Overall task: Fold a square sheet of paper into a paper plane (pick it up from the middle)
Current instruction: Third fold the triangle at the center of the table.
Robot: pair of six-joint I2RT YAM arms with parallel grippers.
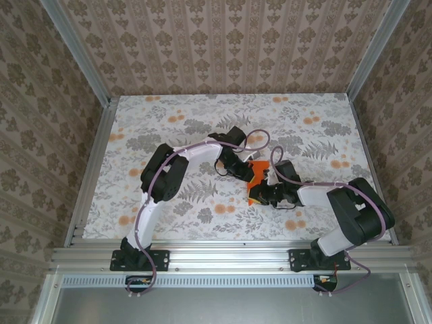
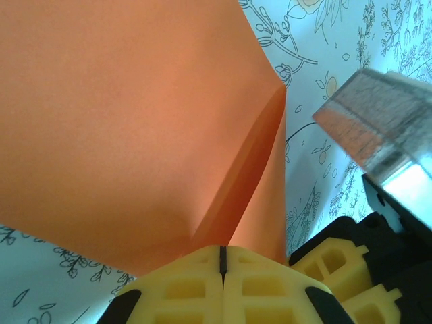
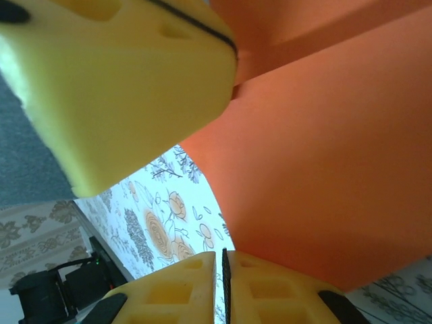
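**Only the left pincer clamped on the square sheet of paper (image 1: 255, 198), held over the bench (image 1: 169, 128).**

The left pincer (image 2: 223, 260) was clenched on the sheet's far-left edge. Its yellow fingers were pressed together, with orange paper rising from between them, and a crease ran up the sheet from that grip. The right pincer (image 3: 223, 270) was by the sheet's near-left edge, with only a thin, empty slit between its fingers. The sheet sat between the two pincers, bent rather than flat, with the floral bench beneath it. Could not tell whether any part of the sheet touched the bench.
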